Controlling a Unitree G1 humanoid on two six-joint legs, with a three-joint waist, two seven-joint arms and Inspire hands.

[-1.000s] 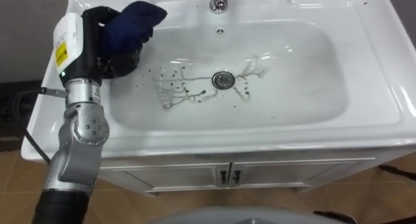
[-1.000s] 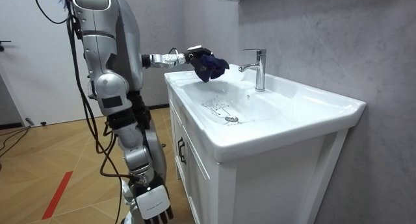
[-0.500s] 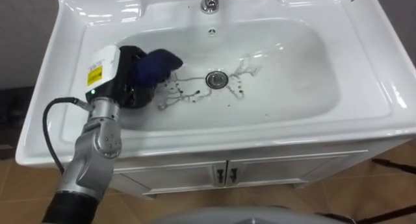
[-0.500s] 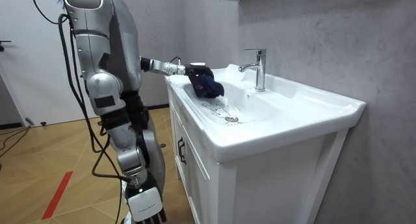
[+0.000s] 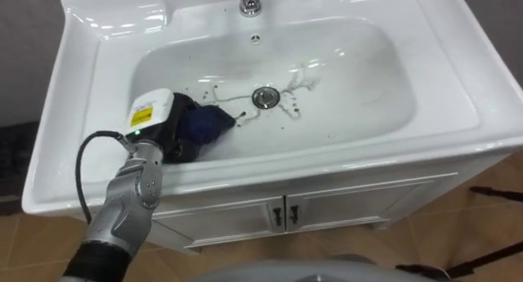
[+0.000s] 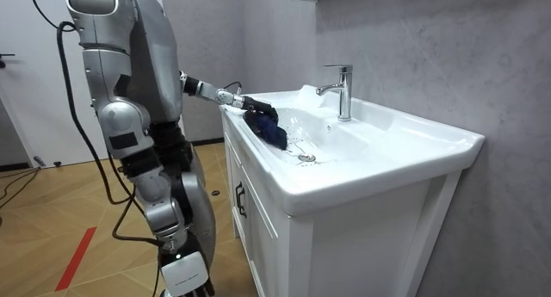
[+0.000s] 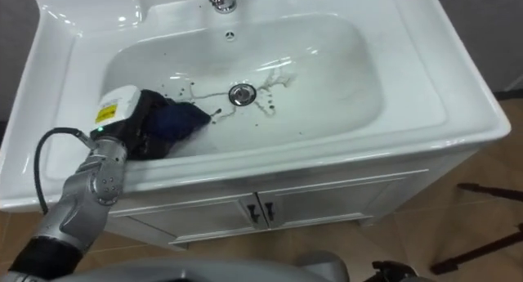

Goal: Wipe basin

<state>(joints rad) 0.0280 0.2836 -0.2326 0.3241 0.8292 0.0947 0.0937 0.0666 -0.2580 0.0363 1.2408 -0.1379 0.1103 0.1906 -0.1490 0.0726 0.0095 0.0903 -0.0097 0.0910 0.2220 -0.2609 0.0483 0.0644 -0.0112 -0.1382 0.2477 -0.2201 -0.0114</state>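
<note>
Most grime left; wipe barely begun.
Left hand clamped on blue cloth at basin bowl's left; dark marks nr drain untouched; right hand hangs by leg.

**Washroom corner, plain as day**

Right in front of me is a white basin sunk into a glossy vanity counter. A chrome tap stands at the back, and there's a round metal drain in the bottom. Underneath is a white two-door cabinet. Grey plastered wall behind, wood-look floor underfoot.
</note>
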